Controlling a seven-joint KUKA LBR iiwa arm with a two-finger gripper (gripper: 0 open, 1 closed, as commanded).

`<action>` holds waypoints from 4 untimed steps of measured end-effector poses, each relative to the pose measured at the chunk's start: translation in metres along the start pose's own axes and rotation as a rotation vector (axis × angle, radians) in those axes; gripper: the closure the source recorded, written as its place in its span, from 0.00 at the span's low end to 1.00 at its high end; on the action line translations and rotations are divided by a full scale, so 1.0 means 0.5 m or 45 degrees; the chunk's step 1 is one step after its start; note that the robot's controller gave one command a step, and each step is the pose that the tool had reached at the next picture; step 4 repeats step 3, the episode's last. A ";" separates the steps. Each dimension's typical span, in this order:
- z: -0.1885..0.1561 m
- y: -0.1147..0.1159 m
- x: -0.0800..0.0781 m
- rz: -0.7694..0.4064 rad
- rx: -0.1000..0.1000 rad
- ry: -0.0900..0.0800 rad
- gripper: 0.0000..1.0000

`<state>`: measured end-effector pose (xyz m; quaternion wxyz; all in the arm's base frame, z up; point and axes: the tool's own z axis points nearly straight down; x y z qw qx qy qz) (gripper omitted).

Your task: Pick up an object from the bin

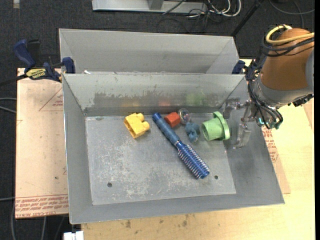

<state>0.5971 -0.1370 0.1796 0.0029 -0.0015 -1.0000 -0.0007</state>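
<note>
Well, the gripper (pixel 243 131) hangs low at the right side of the bin (pixel 150 184), over the foot of the sloping right wall. Just beside it a green spool-shaped thing (pixel 216 128) lies on its side near the back edge of the floor. Whether the gripper is open or closed I cannot tell from where I stand, and I cannot make out anything in its grasp. The green piece looks the likeliest pick, being nearest, though the gripper is beside it, not round it.

To do this well, I'd say the gripper needs to shift a little toward the bin's middle, so that it sits squarely above the green piece, and then come straight down. That round shape may roll, so closing across its narrower waist seems safer than across the wide flange. A small blue piece (pixel 192 130) lies just beside the spool on the side away from the gripper. A red block (pixel 173 119) and a blue brush (pixel 182 148) are close by, and the descent should keep clear of them. The yellow block (pixel 136 124) lies well apart, toward the back left.
</note>
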 end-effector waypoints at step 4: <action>-0.085 0.002 -0.040 0.153 0.004 -0.023 1.00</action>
